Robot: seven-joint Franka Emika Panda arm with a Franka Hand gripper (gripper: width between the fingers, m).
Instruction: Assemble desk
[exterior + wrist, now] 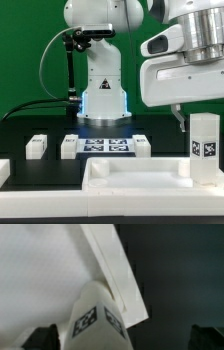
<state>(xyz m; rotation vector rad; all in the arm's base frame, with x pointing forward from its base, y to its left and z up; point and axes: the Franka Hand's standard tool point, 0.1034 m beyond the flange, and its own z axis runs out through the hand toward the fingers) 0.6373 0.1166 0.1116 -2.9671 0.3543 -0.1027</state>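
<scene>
The white desk top lies flat at the front of the black counter. One leg stands straight up at its edge, on the exterior view's right. The pincer is open above that leg, its fingers wide apart and not touching it. More legs sit behind, near the marker board.

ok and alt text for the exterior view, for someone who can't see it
A white leg stands upright on the desk top at the exterior view's right, the gripper hanging over its top. Behind, loose legs flank the marker board on a black table.
</scene>
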